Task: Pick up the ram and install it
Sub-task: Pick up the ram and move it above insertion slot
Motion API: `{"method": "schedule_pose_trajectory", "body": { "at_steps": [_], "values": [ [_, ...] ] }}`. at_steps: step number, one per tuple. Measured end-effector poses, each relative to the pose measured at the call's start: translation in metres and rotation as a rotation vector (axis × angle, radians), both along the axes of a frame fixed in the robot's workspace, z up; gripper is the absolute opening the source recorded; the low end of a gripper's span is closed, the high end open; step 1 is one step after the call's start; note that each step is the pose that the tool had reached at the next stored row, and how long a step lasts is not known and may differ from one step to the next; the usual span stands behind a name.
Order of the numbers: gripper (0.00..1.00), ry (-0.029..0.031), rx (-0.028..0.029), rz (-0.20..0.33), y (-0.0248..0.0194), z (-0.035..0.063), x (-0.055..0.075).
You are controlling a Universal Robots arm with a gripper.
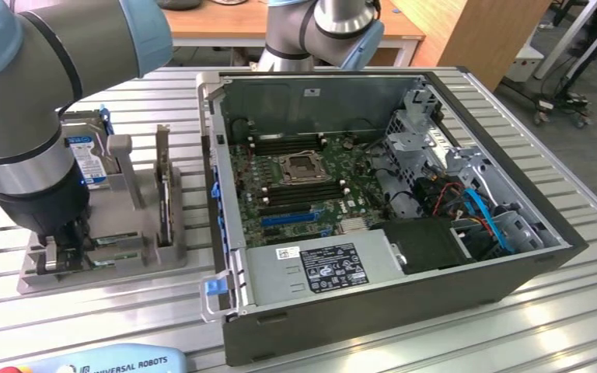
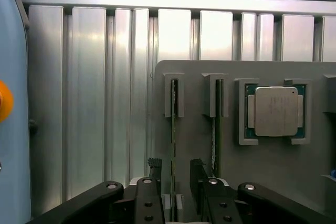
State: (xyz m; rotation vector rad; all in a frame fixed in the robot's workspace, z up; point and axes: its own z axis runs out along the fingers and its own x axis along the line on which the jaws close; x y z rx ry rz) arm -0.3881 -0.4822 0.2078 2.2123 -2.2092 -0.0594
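Hovering over the gray holder (image 2: 283,177), my gripper (image 2: 176,169) spread wide, nothing clamped. The fingers (image 2: 154,165) straddle the ram (image 2: 173,124), which stands on edge in its slot, with a gap either side. A second stick (image 2: 215,129) stands just beside it, with the processor chip (image 2: 275,111) beyond.

Pale grey holder (image 2: 273,182) on ribbed, silvery table (image 2: 94,103). In holder's slot, thin green ram (image 2: 173,129); in holder's square pocket, silver processor (image 2: 276,109), teal-edged. Over holder, black gripper (image 2: 176,167).
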Motion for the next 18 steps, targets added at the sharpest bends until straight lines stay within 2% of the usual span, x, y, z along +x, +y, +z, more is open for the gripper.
{"method": "schedule_pose_trajectory", "body": {
  "at_steps": [5,18],
  "values": [
    [0.35,-0.0002,0.0001,0.0,0.0001,-0.0001,0.0],
    [0.35,-0.0001,0.0001,0.0,0.0,-0.0001,0.012]
  ]
}}
